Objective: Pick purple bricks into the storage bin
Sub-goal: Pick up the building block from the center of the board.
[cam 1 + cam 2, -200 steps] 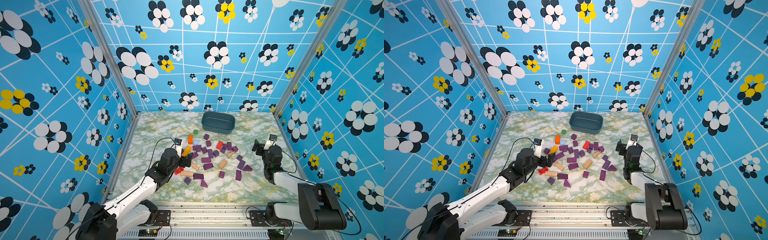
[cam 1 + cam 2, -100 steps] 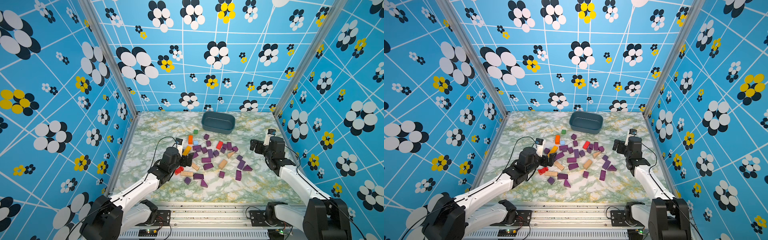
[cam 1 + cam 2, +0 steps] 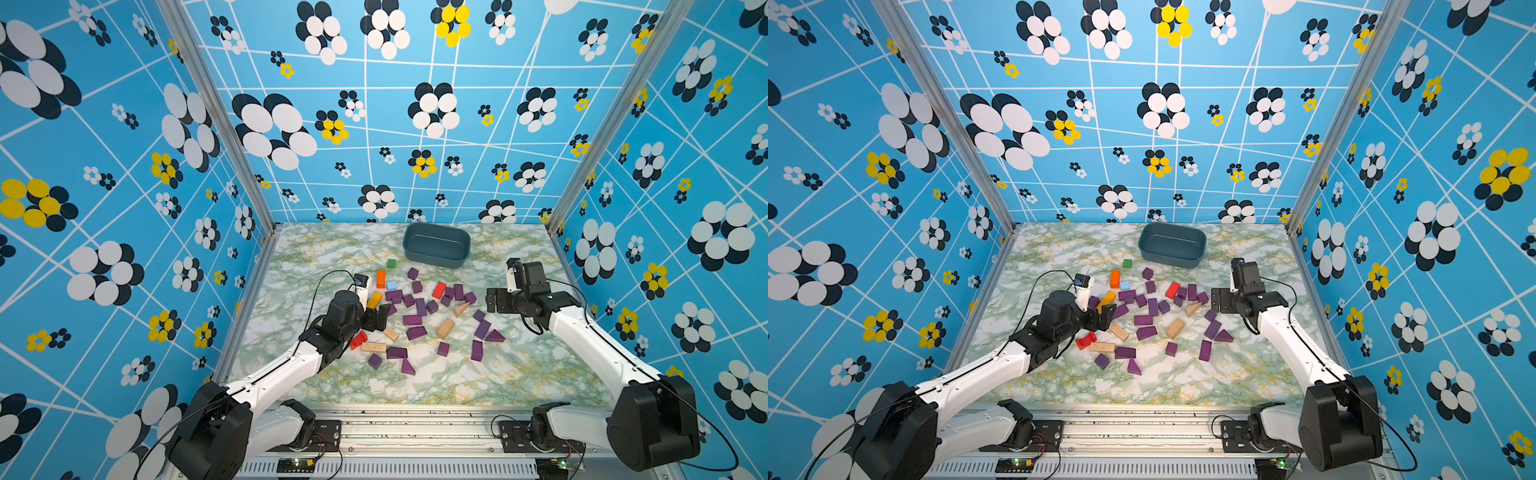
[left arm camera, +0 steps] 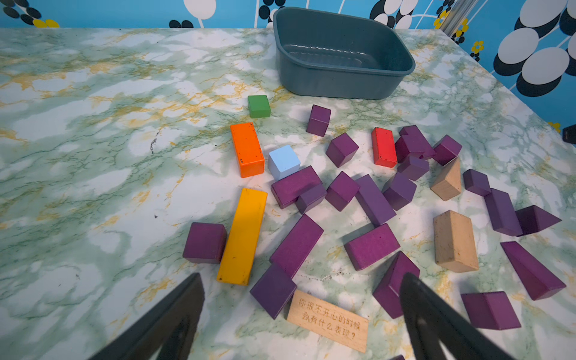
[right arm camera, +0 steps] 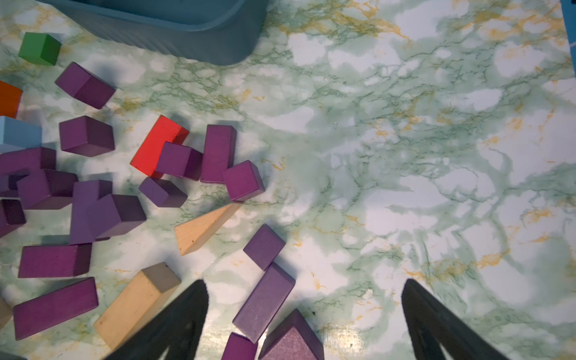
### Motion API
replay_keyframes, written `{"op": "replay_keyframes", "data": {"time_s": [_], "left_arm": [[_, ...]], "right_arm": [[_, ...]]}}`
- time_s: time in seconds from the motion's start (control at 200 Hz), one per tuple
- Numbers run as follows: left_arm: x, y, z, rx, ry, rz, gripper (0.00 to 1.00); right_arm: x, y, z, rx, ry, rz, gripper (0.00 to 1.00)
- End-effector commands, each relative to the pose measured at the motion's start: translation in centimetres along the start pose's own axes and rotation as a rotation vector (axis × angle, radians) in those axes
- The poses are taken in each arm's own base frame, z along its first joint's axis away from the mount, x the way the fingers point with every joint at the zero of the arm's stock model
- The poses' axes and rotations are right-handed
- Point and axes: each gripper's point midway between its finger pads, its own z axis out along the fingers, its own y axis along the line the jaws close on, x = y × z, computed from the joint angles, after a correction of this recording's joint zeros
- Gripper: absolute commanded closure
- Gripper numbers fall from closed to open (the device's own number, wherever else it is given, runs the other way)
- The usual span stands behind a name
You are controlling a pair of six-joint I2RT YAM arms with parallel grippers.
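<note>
Left gripper (image 3: 380,319) gapes wide, gripping nothing, at the pile's nine o'clock. Right gripper (image 3: 492,300) is spread too, empty, at three. Purple bricks (image 3: 413,320) lie strewn between; bin (image 3: 434,258) at twelve.

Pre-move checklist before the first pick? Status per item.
1. Left gripper open, empty: ok.
2. Right gripper open, empty: ok.
3. Bin upright, empty: ok.
4. Purple cube between left jaws, free of neighbours: not ok, tan block abuts it.
5. Purple bar centred in right jaws: not ok, off toward one finger.
6. Jaw height above table: both well clear.
</note>
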Motion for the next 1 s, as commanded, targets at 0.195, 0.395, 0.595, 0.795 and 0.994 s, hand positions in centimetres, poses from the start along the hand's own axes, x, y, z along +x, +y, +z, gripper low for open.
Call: {"op": "replay_keyframes", "data": {"time_s": [0.195,0.395,0.595,0.795,0.994], "left_arm": [[-1.1,-0.2,0.3,0.013,-0.014,-0.016,0.01],[-0.8,-0.2,0.7,0.014,-0.006,-0.011,0.0],[-0.5,-0.2,1.2,0.022,0.002,-0.01,0.01],[-0.4,-0.3,1.3,0.028,-0.002,-0.011,0.01],[-0.3,-0.4,1.4,0.036,0.0,-0.014,0.01]], "right_arm": [[3.8,-0.1,-0.2,-0.006,0.132,-0.004,0.01],[5.1,0.8,0.0,-0.059,0.17,0.033,0.01],[7.2,2.1,0.9,-0.13,0.28,0.053,0.11],[8.3,2.6,2.0,-0.148,0.308,0.111,0.27],[8.4,3.6,4.0,-0.184,0.308,0.189,0.4]]}}
